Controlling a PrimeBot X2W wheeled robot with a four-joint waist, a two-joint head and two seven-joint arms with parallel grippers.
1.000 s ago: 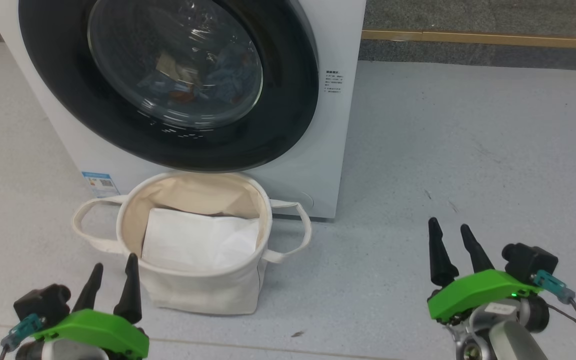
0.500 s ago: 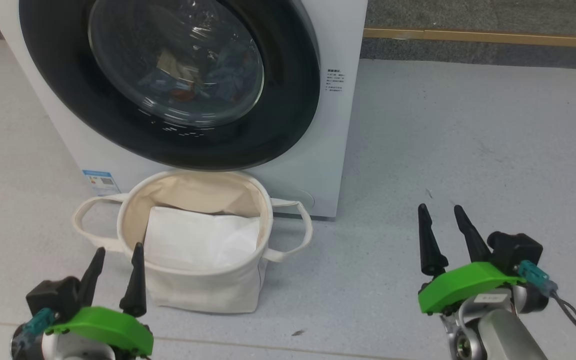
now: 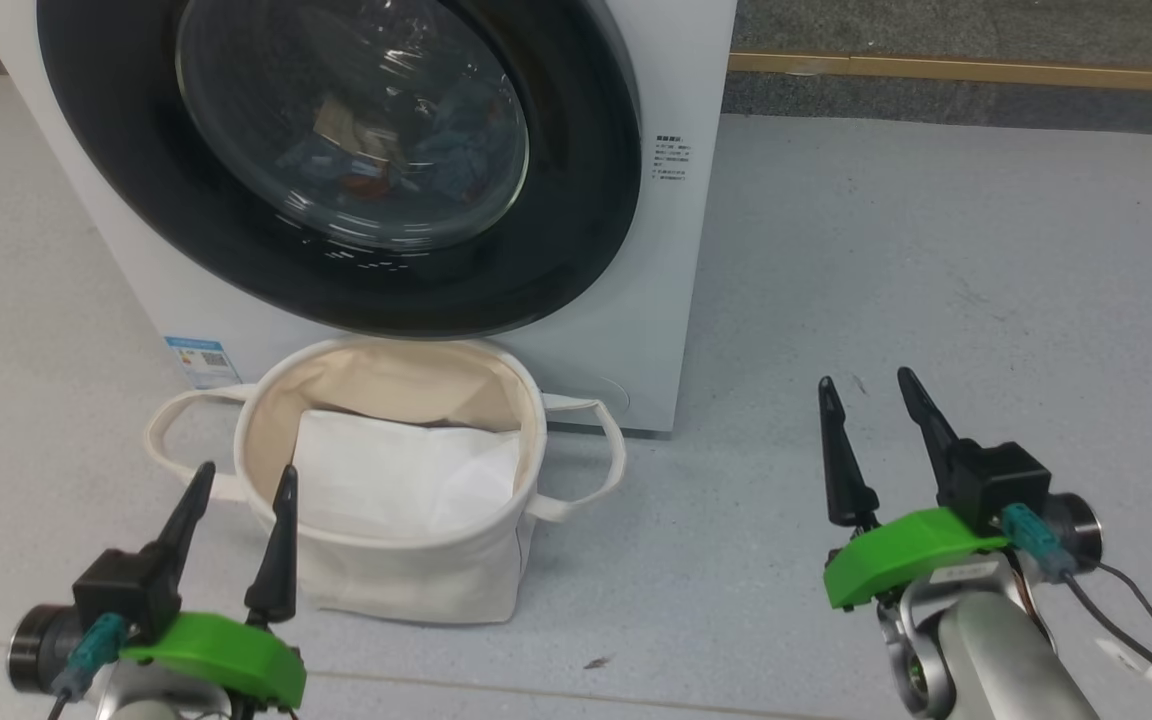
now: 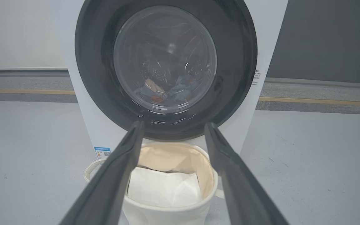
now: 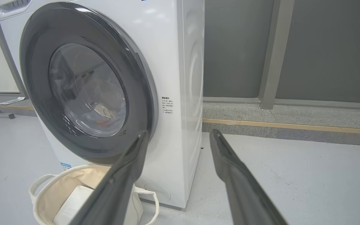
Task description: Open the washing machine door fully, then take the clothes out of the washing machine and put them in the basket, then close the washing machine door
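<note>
Even bright light, soft shadows; glare on washing machine door point(image 3: 346, 130) (sharp focus).

Head view steeply down; wrist views low, level; shared: washing machine point(image 3: 666, 300), basket point(image 3: 406, 575)

washing machine door point(image 3: 376, 295) top cut off, label point(image 3: 671, 160) unreadable, clothes point(image 3: 451, 150) blurred behind glass

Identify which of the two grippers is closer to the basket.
The left gripper: in the head view its fingers overlap the basket, while the right gripper stands well aside over the floor.
</note>
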